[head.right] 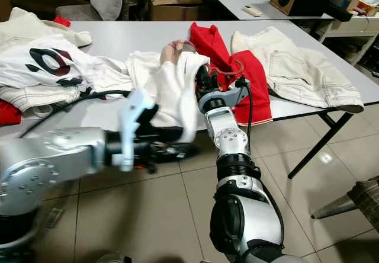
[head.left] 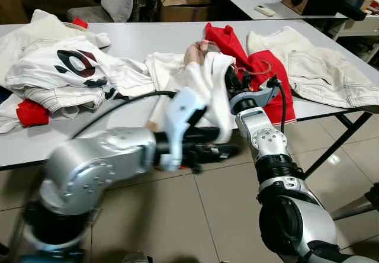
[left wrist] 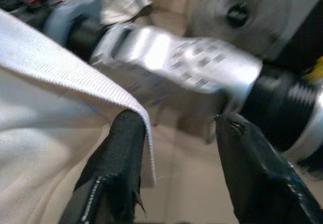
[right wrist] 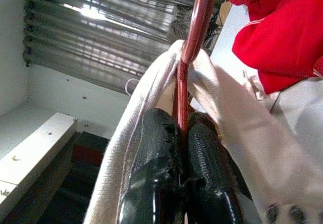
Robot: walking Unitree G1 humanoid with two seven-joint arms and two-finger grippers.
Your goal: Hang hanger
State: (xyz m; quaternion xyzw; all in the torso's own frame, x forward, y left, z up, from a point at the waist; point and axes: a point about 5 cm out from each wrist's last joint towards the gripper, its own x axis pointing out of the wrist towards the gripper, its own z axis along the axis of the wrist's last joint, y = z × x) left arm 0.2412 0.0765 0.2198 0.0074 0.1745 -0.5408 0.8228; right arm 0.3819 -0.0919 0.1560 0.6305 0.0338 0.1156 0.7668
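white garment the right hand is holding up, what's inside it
A dark red hanger runs up through the white cloth garment, pinched between the right hand fingers. The hanger's shoulders are covered by the cloth. The left hand is open at the hem.

The hanger (right wrist: 198, 17) is showing a glossy, smooth reddish finish where it is passing between the shut jaws of the right gripper (right wrist: 182, 133). Those fingers (right wrist: 156, 148) are looking like black textured rubber, slightly shiny. Around the jaws, the white garment (head.right: 177, 91) is hanging as soft matt cloth with a ribbed woven edge. Beside the left gripper (left wrist: 176, 128), whose matt black fingers are standing apart, a hemmed edge of the same cloth is resting against one finger. The arm casing (head.left: 269, 138) is gleaming as brushed silver metal. The table (head.left: 154, 38) is looking smooth and matt grey; the floor tiles (head.left: 225, 215) are glistening faintly.
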